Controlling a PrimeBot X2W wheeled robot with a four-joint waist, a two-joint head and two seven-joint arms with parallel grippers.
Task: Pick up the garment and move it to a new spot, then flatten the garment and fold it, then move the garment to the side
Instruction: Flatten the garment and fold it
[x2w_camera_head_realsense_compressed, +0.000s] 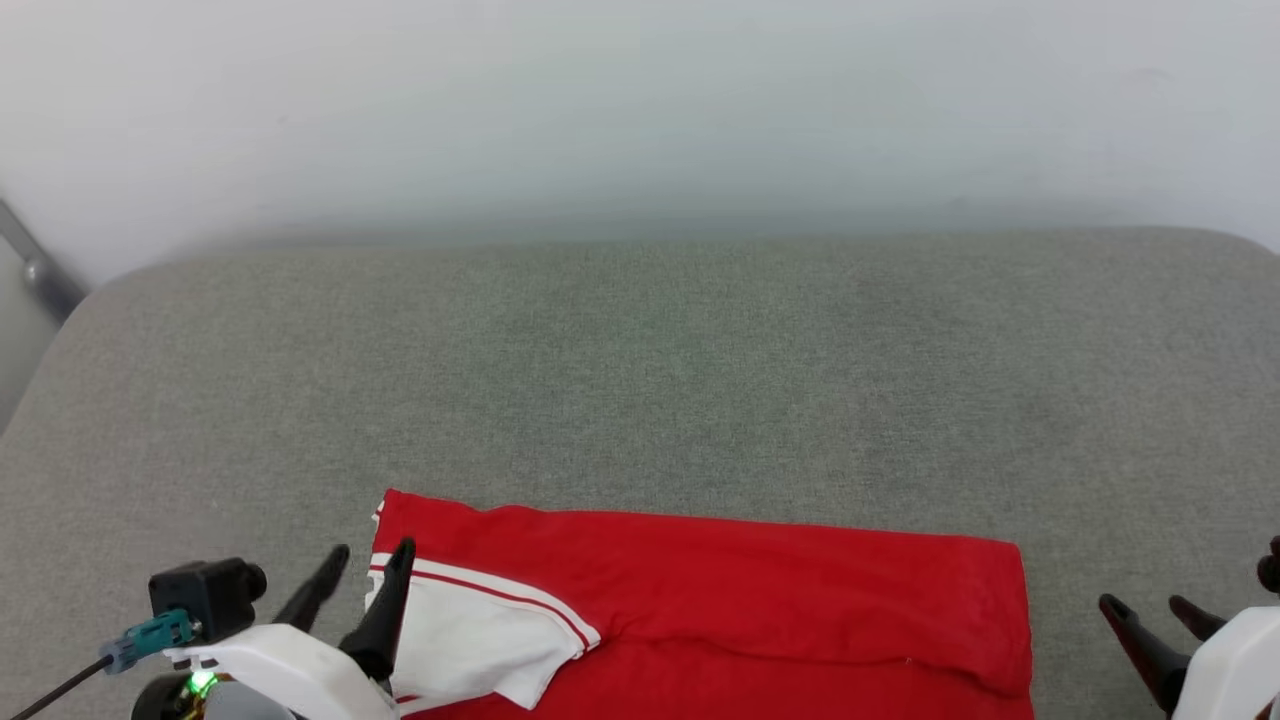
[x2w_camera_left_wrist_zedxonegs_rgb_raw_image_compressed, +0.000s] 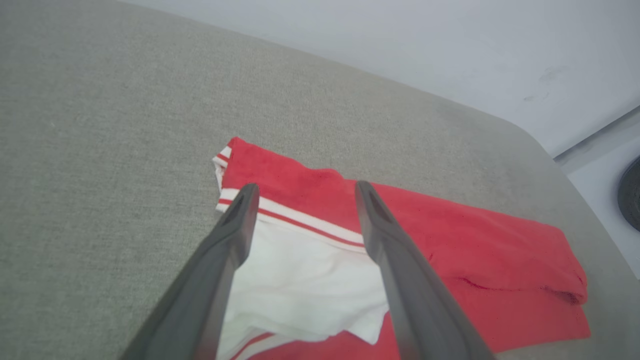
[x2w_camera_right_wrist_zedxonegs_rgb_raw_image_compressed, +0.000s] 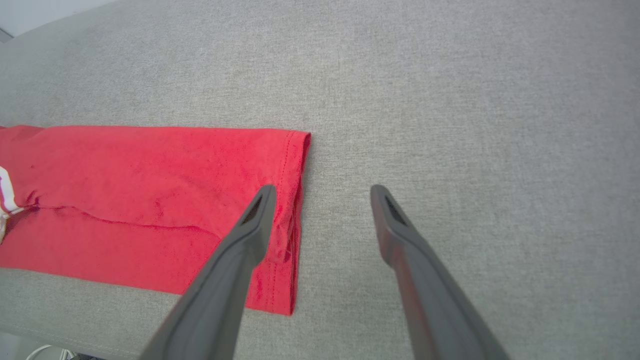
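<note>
The garment (x2w_camera_head_realsense_compressed: 760, 590), a red shirt with a white sleeve (x2w_camera_head_realsense_compressed: 470, 640) edged in red and white, lies folded into a long band at the near edge of the grey surface. My left gripper (x2w_camera_head_realsense_compressed: 372, 558) stands open at its left end, one finger over the sleeve trim, nothing between the fingers. In the left wrist view the open left gripper (x2w_camera_left_wrist_zedxonegs_rgb_raw_image_compressed: 305, 192) hovers above the white sleeve (x2w_camera_left_wrist_zedxonegs_rgb_raw_image_compressed: 300, 285). My right gripper (x2w_camera_head_realsense_compressed: 1150, 605) is open just right of the garment's right edge. In the right wrist view the right gripper (x2w_camera_right_wrist_zedxonegs_rgb_raw_image_compressed: 322, 192) straddles the hemmed end of the garment (x2w_camera_right_wrist_zedxonegs_rgb_raw_image_compressed: 150, 195), holding nothing.
The grey fabric surface (x2w_camera_head_realsense_compressed: 700, 380) stretches far behind and to both sides of the shirt, with a pale wall (x2w_camera_head_realsense_compressed: 640, 110) at the back. A metal bar (x2w_camera_head_realsense_compressed: 35, 265) shows at the far left. Pale floor and a dark round object (x2w_camera_left_wrist_zedxonegs_rgb_raw_image_compressed: 631, 192) lie beyond the surface's right corner.
</note>
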